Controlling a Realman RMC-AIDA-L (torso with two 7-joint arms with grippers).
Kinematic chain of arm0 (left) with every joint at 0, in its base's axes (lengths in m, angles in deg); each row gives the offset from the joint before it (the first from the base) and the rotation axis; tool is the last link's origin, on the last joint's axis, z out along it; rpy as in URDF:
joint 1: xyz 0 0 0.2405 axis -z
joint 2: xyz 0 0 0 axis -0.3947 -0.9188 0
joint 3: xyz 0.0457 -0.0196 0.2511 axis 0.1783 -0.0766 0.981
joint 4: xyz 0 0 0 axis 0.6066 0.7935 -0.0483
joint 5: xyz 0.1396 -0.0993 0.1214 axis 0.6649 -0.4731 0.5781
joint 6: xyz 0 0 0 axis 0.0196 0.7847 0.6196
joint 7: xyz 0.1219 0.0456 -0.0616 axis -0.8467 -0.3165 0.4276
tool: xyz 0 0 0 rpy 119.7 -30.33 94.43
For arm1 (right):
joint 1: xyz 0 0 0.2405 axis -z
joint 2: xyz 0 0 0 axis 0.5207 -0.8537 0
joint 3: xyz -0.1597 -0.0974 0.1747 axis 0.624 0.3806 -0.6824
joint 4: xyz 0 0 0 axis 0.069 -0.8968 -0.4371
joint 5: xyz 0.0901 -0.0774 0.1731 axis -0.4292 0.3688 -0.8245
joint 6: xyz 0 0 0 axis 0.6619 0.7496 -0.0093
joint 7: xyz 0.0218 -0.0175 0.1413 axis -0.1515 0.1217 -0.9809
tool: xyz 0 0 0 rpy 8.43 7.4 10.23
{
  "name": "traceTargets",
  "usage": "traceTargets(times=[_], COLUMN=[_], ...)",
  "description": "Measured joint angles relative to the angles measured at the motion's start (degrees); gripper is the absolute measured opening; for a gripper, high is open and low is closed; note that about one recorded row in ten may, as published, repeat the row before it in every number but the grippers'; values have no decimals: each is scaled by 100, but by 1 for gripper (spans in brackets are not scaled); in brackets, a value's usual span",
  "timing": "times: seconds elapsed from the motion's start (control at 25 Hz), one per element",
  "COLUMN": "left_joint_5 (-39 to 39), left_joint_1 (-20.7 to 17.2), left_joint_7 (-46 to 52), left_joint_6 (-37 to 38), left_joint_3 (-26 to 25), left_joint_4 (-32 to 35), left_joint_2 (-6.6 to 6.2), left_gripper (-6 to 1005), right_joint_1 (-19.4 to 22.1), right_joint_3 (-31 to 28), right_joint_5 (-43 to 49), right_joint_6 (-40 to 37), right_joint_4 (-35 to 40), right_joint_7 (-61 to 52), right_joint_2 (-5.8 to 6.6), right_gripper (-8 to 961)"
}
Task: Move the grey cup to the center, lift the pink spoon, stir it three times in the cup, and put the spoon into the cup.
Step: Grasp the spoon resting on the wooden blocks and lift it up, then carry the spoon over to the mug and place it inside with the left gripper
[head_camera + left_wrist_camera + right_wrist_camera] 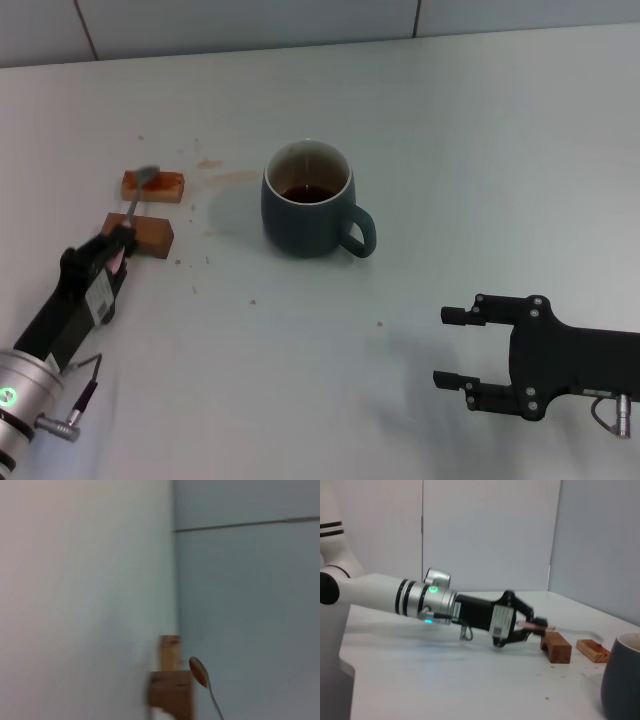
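We are seeing the left gripper (118, 243) closing its fingers on the pink spoon (136, 200) near the left edge of the table (480, 120). It is gripping the pink handle end, and the thin stem is reaching away from the fingers above the nearer wooden block (148, 233) toward the farther wooden block (154, 185). The grey metal bowl of the spoon is hanging over this farther block, and in the right wrist view the spoon (555, 628) is looking lifted clear of both blocks. The right gripper (455, 347) is waiting near the front right corner of the table with its two fingers spread wide apart and nothing between them.

In the left wrist view we are seeing only the bowl and a piece of the stem (202, 680); the handle and the fingers are cut off. In the right wrist view only one side of the grey cup (621, 672) is showing.

The grey cup (305, 215) is standing upright near the middle of the table, well apart from the blocks, with brown liquid inside and its handle pointing toward the right front. Small brown crumbs (205, 165) and stains are lying on the table between the blocks and the cup.
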Motion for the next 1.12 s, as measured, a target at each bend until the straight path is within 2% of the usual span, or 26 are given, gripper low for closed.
traceTargets(times=[0.16,0.2,0.32,0.36,0.4,0.44,0.56,0.6,0.64,0.76,0.8,0.84,0.96,1.0,1.04,1.12], left_joint_5=[35,188,479,479,708,708,1045,1122,1122,1141,1261,1261,1792,2292,2292,2791], left_joint_1=[151,312,646,646,865,865,1235,1422,1422,1583,1582,1582,1571,1649,1649,1737], left_joint_7=[-306,-493,-651,-651,-651,-651,-455,-287,-287,176,488,488,793,898,898,992], left_joint_6=[559,969,1492,1492,1799,1799,2324,2683,2683,3008,2900,2900,2640,2619,2619,2632], left_joint_3=[29,36,44,44,56,56,250,594,594,1559,2216,2216,2852,3003,3003,3134], left_joint_4=[110,340,895,895,1410,1410,2574,3443,3443,4986,6011,6011,7353,7962,7962,8496], left_joint_2=[-5,-8,-24,-24,-35,-35,-68,-76,-76,-90,-102,-102,-116,-112,-112,-93], left_gripper=[129,129,130,130,130,130,131,131,131,131,132,132,132,132,132,133], right_joint_1=[0,1,17,17,40,40,82,93,98,105,105,105,105,104,104,101], right_joint_3=[0,0,0,0,0,0,0,0,0,-4,-6,-8,-9,-9,-9,-5], right_joint_5=[0,0,0,0,-5,-5,-15,-17,-20,-31,-37,-42,-48,-50,-50,-50], right_joint_6=[-7,-14,-21,-21,-24,-24,-19,-6,7,26,27,28,38,64,64,99], right_joint_4=[1,2,2,2,0,0,-9,-17,-25,-70,-78,-83,-116,-163,-163,-190], right_joint_7=[0,0,1,1,13,13,41,45,49,58,59,59,61,64,64,67], right_joint_2=[-5,-5,-7,-7,-11,-11,-15,-17,-19,-21,-22,-24,-32,-32,-32,-32], right_gripper=[649,649,650,650,650,650,650,650,650,650,650,650,650,650,650,650])
